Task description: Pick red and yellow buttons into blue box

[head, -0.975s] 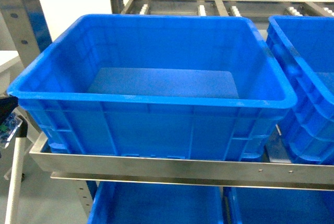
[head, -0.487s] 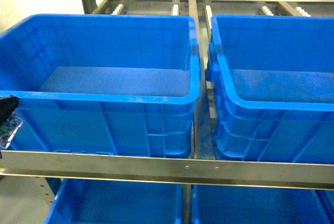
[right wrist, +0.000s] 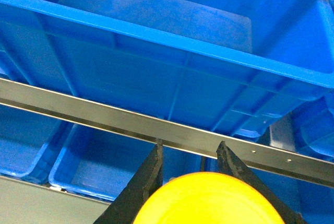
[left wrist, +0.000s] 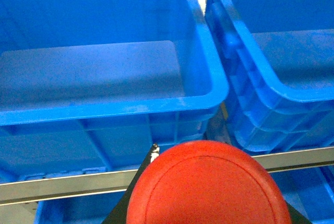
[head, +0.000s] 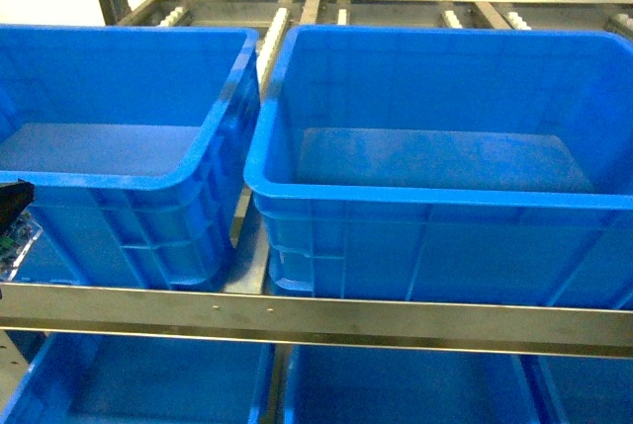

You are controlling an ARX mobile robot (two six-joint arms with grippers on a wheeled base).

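Head view, target: you face two large deep bright-blue plastic crates side by side on a steel shelf rail (head: 297,310); the right blue box (head: 435,192) is nearly centred, the left crate (head: 119,182) is partly cut off. Both show bare floors.
Head view, arms: only a dark sliver of the left arm shows at the left edge; neither button appears here.
Left wrist view, load: the red dome-capped push-button (left wrist: 209,187) fills the bottom of the frame, gripped in the left gripper (left wrist: 209,208), whose dark fingers close on the body under the cap.
Left wrist view, handling: expect a light, rigid plastic part with a smooth, slippery dome; the squarer body below is the place to hold it.
Left wrist view, obstacles: the crate's thick rolled rim (left wrist: 156,106) and the rail lie ahead of the button; you must clear both.
Right wrist view, load: the yellow dome-capped push-button (right wrist: 209,200) sits between the dark fingers (right wrist: 143,182) of the right gripper (right wrist: 190,153), closed on it.
Right wrist view, obstacles: the rail and the crate wall stand above and ahead; lower crates (right wrist: 104,166) sit beneath.
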